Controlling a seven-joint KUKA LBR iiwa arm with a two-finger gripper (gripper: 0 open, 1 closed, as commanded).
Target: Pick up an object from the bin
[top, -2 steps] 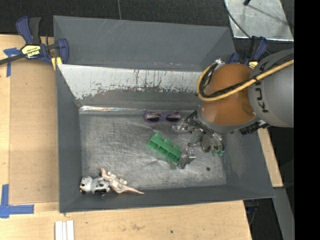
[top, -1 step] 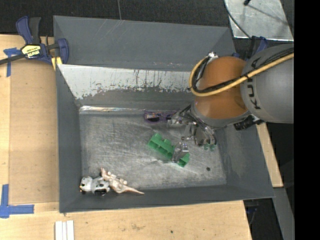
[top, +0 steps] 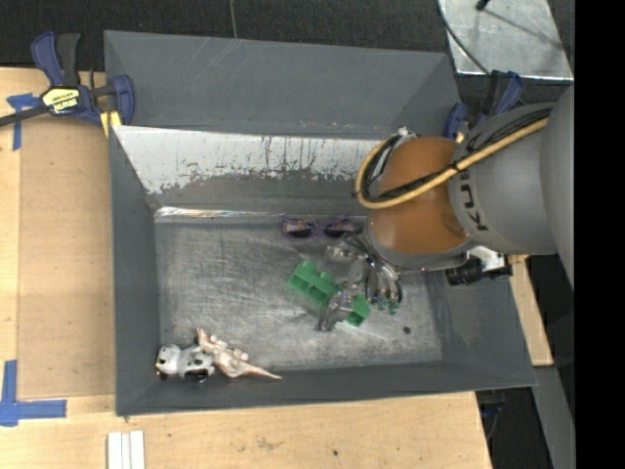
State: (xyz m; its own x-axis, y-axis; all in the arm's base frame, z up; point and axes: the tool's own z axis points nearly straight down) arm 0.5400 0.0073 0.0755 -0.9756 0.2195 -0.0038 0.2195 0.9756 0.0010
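Observation:
My gripper is down near the bin floor, right of the middle, under the orange wrist cover. It stands open, one fingertip toward the front and the other further right. A green plastic block-like toy lies at the gripper: its larger part sticks out to the left, and smaller green bits show between and beside the fingers. Whether the fingers touch it I cannot tell. Purple sunglasses lie just behind the gripper against the back wall.
In the front left corner lie a small black-and-white toy cow and a tan toy lizard, side by side. The arm and its cables hang over the bin's right side.

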